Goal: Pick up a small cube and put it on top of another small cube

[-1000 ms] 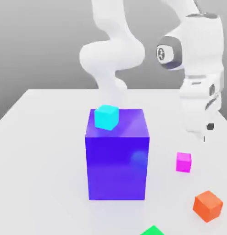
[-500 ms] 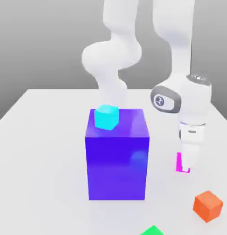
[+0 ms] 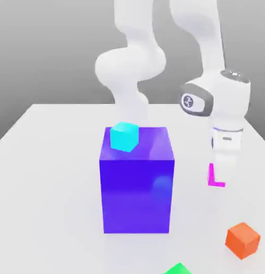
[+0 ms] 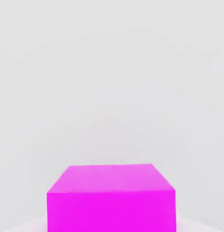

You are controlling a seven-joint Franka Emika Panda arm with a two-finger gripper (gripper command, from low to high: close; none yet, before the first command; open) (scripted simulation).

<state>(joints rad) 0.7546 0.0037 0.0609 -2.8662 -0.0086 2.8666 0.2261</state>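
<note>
A small magenta cube [image 3: 212, 177] hangs a little above the white table at the exterior view's right, mostly hidden behind my gripper [image 3: 222, 172], which is shut on it. In the hand view the magenta cube [image 4: 111, 199] sits close to the camera, with the pale table surface behind it. A small cyan cube [image 3: 125, 136] rests on the top of a large blue block [image 3: 136, 187], near its far left corner, well to the left of the gripper. An orange cube [image 3: 242, 239] lies on the table below the gripper, toward the front right.
The tall blue block stands in the middle of the white table [image 3: 48, 176]. A green cube [image 3: 179, 269] pokes in at the front edge. The arm's white links [image 3: 131, 64] rise behind the blue block.
The gripper came down from above onto the magenta cube, closed on it, and has now risen slightly with the cube lifted off the table.
</note>
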